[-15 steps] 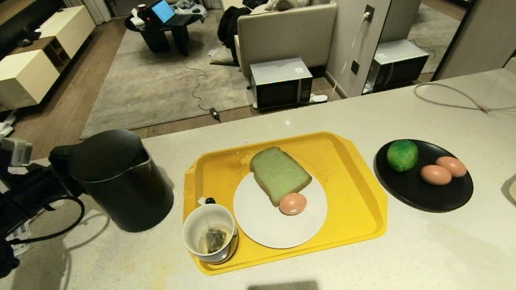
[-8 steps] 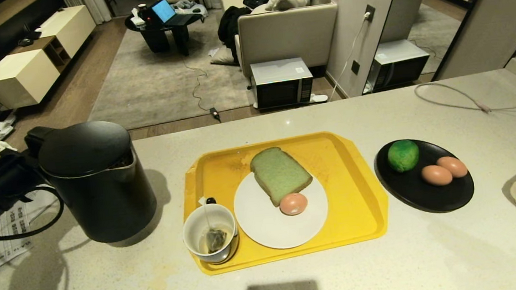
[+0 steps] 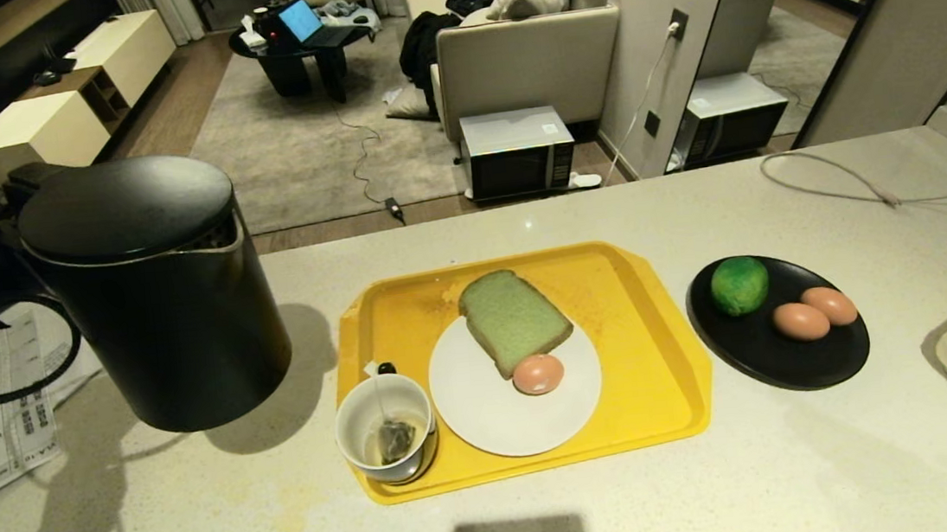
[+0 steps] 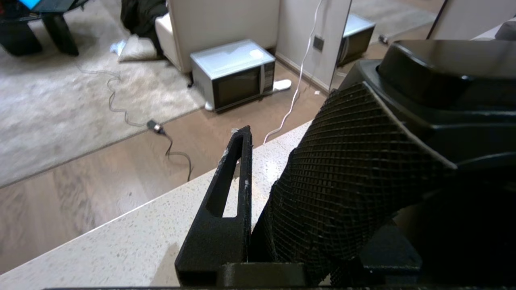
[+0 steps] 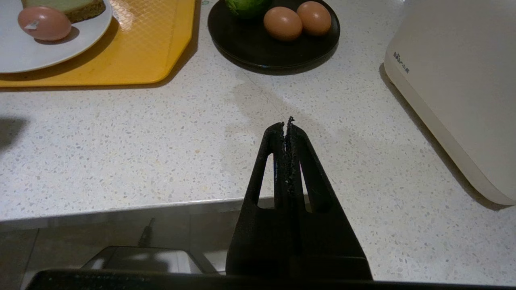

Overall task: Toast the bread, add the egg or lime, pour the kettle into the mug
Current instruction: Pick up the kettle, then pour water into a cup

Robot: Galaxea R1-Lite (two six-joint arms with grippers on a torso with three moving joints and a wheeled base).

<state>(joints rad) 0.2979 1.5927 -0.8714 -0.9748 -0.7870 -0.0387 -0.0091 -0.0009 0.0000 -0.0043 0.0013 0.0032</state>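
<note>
Currently, you have these conditions at the counter:
Kettle: the black kettle [image 3: 150, 288] hangs clear of the counter [image 3: 550, 519], lid on, roughly upright, to the left of the yellow tray [image 3: 649, 371]; its shadow falls on the counter below it.
Left gripper: the left gripper [image 4: 258, 189] is clamped on the kettle's textured handle [image 4: 354, 173]; you see one finger [image 4: 225, 189] flat against the grip, and the arm enters from the left edge of the head view.
Mug: the white mug [image 3: 385, 427] stands in the tray's near left corner, upright, with a tea bag [image 3: 395, 439] inside.
Bread: the green slice [image 3: 513, 319] lies on the white plate [image 3: 497, 420] in the tray.
Egg: one egg [image 3: 538, 374] rests on the same plate, touching the bread's near edge.
Black plate: right of the tray, a black plate [image 3: 760, 351] holds the lime [image 3: 739, 285] and two more eggs [image 3: 817, 314], side by side.
Right gripper: the right gripper [image 5: 287, 125] has its fingers pressed together on nothing, above the counter's near edge.
Toaster: a cream toaster [image 5: 455, 88] sits at the far right.
</note>
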